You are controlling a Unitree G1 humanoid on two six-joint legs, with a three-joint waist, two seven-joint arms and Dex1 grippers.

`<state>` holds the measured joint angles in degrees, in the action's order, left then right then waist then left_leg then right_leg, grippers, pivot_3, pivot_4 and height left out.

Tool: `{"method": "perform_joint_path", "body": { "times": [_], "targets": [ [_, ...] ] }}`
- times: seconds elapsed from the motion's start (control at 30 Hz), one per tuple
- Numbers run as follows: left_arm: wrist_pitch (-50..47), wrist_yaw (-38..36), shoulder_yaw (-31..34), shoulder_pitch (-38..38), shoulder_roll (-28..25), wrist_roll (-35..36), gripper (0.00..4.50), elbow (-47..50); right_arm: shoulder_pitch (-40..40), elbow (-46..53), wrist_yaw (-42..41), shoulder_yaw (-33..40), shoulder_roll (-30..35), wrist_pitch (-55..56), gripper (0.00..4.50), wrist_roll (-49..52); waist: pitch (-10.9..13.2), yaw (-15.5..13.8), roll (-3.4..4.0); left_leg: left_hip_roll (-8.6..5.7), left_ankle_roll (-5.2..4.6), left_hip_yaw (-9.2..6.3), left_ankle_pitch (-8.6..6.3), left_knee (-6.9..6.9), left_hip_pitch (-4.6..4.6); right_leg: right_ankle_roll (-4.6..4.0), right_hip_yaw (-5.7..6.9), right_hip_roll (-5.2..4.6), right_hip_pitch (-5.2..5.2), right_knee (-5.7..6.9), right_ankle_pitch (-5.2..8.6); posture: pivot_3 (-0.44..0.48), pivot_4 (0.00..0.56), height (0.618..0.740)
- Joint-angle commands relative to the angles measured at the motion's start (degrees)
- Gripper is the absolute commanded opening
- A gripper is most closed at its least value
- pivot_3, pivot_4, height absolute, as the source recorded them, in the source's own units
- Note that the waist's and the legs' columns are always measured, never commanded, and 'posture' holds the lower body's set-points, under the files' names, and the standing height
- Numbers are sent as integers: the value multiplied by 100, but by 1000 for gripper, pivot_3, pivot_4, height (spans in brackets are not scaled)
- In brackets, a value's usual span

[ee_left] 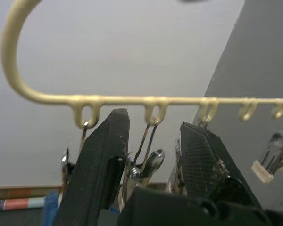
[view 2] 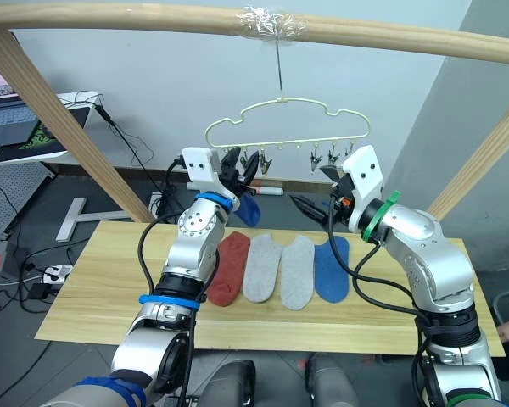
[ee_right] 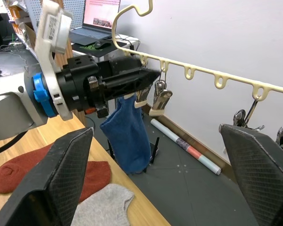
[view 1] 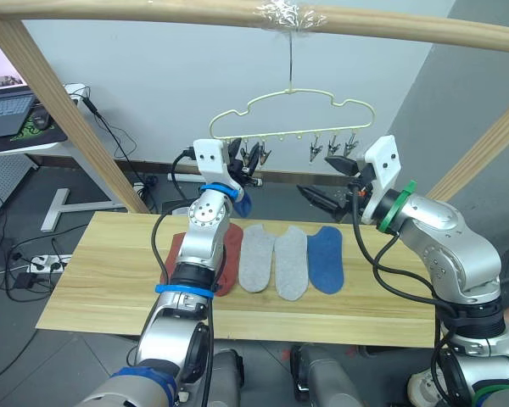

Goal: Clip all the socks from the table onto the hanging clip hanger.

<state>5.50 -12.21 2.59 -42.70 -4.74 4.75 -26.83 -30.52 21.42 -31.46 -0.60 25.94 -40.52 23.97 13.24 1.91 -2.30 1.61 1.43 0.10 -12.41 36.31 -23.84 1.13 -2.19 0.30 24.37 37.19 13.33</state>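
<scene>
The pale-yellow clip hanger (view 1: 288, 134) hangs by its hook from the top pole, with grey clips (view 1: 332, 148) along its bar. My left gripper (view 1: 250, 161) is raised to the bar's left end, open, with a clip (ee_left: 146, 165) between its fingers. A blue sock (ee_right: 129, 132) dangles just below its fingertips; I cannot tell whether a clip holds it. My right gripper (ee_right: 155, 129) hovers open and empty below the bar's right end. On the table (view 1: 110, 271) lie a rust-red sock (view 1: 229, 254), a second one (view 1: 176, 250) partly behind my left arm, two grey socks (view 1: 256, 259) (view 1: 291, 263) and a blue sock (view 1: 327, 259).
Thick wooden frame poles cross overhead (view 1: 237, 13) and slant down at the left (view 1: 68, 110) and right (view 1: 483, 153). A desk with a laptop (view 1: 4, 110) stands far left. Cables and a power strip (view 1: 42, 263) lie on the floor, and a rolled tube (ee_right: 184, 146) rests by the wall.
</scene>
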Motion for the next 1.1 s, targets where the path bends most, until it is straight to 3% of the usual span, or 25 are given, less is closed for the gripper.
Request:
{"method": "perform_joint_path", "body": {
  "times": [0.03, 0.43, 1.1],
  "targets": [
    [12, -26, -61, 37, 50, 25, 2036, 324, -47, 150, -5, 153, 45, 111, 4500, 57, 0, 0, 0, 0, 0, 1, 0, 0, 0, 0, 0, 0, 0, 0, 0, -81, 230, 740],
    [-88, 64, 25, 110, 55, 35, 2036, 299, -45, 139, -5, 148, 47, 129, 4500, 47, 0, 0, 0, 0, 0, 1, 0, 5, 0, 0, 1, 0, 0, 2, 0, -84, 221, 740],
    [-509, -15, -33, 872, 114, 167, 2036, 1109, -36, 158, 39, 180, 58, 97, 4500, 59, 1, 12, 0, 0, -1, -1, -1, 59, 0, 2, -2, 1, -1, 50, 0, -86, 232, 740]
  ]
}}
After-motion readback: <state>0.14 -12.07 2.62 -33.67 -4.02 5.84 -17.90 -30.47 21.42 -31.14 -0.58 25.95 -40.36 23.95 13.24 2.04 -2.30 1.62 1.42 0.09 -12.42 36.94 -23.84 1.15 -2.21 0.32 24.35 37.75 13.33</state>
